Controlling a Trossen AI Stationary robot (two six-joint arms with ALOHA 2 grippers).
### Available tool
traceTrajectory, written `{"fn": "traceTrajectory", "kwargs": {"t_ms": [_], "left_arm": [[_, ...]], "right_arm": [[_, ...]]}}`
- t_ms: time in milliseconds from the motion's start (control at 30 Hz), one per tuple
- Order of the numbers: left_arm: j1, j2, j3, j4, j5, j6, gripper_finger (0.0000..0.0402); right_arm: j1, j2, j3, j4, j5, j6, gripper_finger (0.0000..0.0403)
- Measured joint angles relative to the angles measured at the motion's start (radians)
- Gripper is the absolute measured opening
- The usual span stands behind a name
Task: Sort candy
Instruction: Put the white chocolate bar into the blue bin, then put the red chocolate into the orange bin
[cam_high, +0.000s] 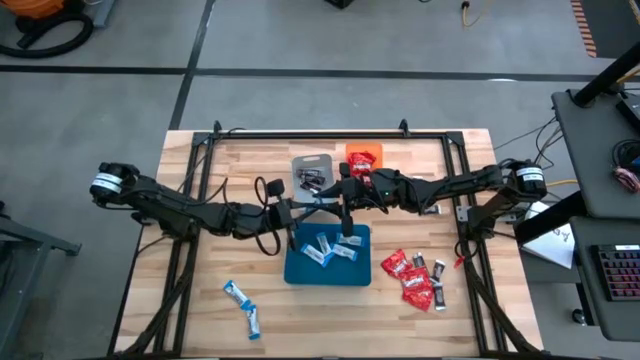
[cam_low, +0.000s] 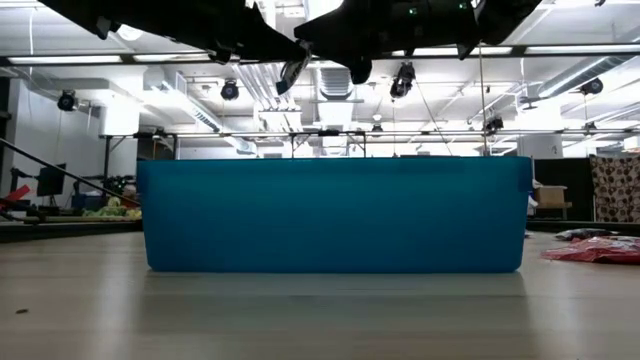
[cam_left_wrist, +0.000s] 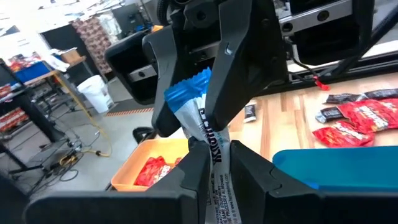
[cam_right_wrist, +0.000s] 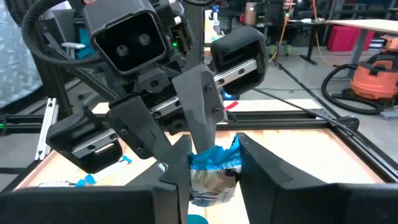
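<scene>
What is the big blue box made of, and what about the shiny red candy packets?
The blue box looks like plastic: smooth, even-colored walls with a dull sheen. The red candy packets look like thin glossy foil or plastic wrap: they are crinkled and catch the light. Which of the two, I cannot tell.

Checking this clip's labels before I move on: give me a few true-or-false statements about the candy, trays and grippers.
1. The left gripper grips a blue-and-white bar. True.
2. The blue tray is empty. False: several blue-and-white bars lie in it.
3. Red packets lie on the table to the right of the blue tray. True.
4. The orange tray holds blue-and-white bars. False: it holds red candy.
</scene>
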Motion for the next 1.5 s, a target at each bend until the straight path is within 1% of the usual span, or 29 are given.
{"fn": "traceTrajectory", "kwargs": {"t_ms": [167, 233, 367, 467, 567, 667, 800, 900, 1000, 1167, 1267, 1400, 1500], "left_arm": [[-0.004, -0.001, 0.0, -0.009, -0.002, -0.009, 0.0042], [-0.005, -0.003, 0.0, -0.023, 0.002, -0.042, 0.005], [-0.004, -0.01, 0.0, -0.073, 0.002, -0.121, 0.0082], [-0.004, -0.01, 0.0, -0.112, 0.002, -0.147, 0.0114], [-0.004, -0.019, 0.0, -0.158, 0.007, -0.161, 0.0143], [-0.004, -0.041, 0.0, -0.212, 0.009, -0.164, 0.0161], [-0.004, -0.086, 0.0, -0.293, 0.008, -0.165, 0.0171], [-0.004, -0.109, 0.0, -0.315, -0.015, -0.165, 0.0171], [-0.004, -0.121, 0.0, -0.32, -0.043, -0.165, 0.0168], [-0.003, -0.123, 0.0, -0.325, -0.044, -0.169, 0.0166], [-0.004, -0.119, 0.0, -0.329, -0.044, -0.175, 0.0166], [-0.004, -0.116, 0.0, -0.33, -0.044, -0.186, 0.0166], [-0.006, -0.116, 0.0, -0.345, -0.044, -0.239, 0.0166]], "right_arm": [[0.0, -0.008, 0.002, -0.034, -0.001, 0.002, 0.0093], [0.0, -0.017, 0.002, -0.063, -0.003, 0.005, 0.0092], [0.0, -0.041, 0.01, -0.136, -0.008, 0.013, 0.0091], [0.0, -0.052, 0.023, -0.211, -0.01, 0.033, 0.009], [0.001, -0.057, 0.042, -0.351, -0.011, 0.058, 0.0091], [0.005, -0.053, 0.048, -0.509, -0.01, 0.082, 0.0091], [0.032, -0.043, 0.045, -0.701, -0.058, 0.084, 0.0092], [0.058, -0.037, 0.045, -0.797, -0.063, 0.095, 0.0095], [0.081, -0.033, 0.043, -0.812, -0.043, 0.099, 0.0111], [0.117, -0.032, 0.043, -0.805, -0.013, 0.102, 0.0157], [0.127, -0.032, 0.05, -0.804, 0.001, 0.105, 0.0176], [0.127, -0.035, 0.064, -0.811, 0.003, 0.114, 0.0182], [0.127, -0.041, 0.085, -0.83, 0.002, 0.113, 0.0183]]}}
